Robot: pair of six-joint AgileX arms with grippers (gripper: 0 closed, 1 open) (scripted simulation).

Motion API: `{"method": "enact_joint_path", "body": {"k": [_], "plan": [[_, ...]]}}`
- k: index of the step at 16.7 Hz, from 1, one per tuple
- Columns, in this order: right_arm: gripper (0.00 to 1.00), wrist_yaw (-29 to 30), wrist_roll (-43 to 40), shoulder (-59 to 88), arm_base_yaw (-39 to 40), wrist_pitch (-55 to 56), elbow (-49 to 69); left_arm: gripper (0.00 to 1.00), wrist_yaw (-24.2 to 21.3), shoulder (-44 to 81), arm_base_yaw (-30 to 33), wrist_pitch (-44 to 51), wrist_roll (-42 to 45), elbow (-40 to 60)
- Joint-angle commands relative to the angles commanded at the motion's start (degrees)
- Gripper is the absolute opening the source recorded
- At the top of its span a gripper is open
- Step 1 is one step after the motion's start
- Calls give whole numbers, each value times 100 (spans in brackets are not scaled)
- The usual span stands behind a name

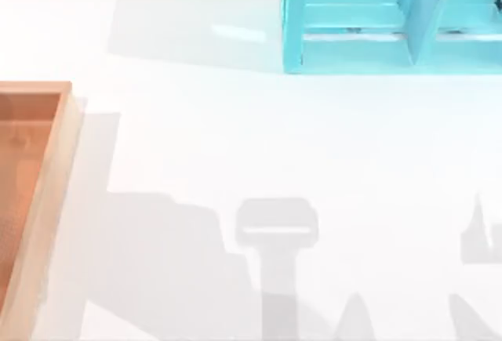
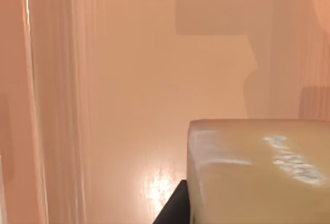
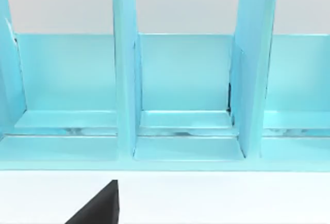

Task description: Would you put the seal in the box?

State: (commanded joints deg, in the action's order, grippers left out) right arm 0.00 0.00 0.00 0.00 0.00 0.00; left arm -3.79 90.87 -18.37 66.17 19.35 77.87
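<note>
Now the seal (image 2: 258,172), low right in the left wrist view, sits close above the box (image 2: 154,80) floor, so let go gently; I cannot tell how the jaws stand.

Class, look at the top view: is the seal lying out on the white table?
No: the white table carries the box and a cyan frame.

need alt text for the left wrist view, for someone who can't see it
A pale tan wooden seal with faint whitish marks on one face is close to the camera, above the glossy orange-brown floor of the wooden box. A dark part of the left pincer is at the seal's edge, and a lighter box wall runs along one side.
</note>
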Motion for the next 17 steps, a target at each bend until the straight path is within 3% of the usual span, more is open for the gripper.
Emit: {"method": "enact_joint_path", "body": {"k": [4, 12, 16, 17], "plan": [[100, 0, 0, 0, 0, 0, 0, 0, 16, 33, 19, -81, -2, -52], [100, 0, 0, 0, 0, 0, 0, 0, 8, 340, 38, -1393, -32, -1038], [100, 0, 0, 0, 0, 0, 0, 0, 6, 361, 39, -1452, -33, -1089], [100, 0, 0, 0, 0, 0, 0, 8, 6, 361, 39, -1452, -33, -1089]]}}
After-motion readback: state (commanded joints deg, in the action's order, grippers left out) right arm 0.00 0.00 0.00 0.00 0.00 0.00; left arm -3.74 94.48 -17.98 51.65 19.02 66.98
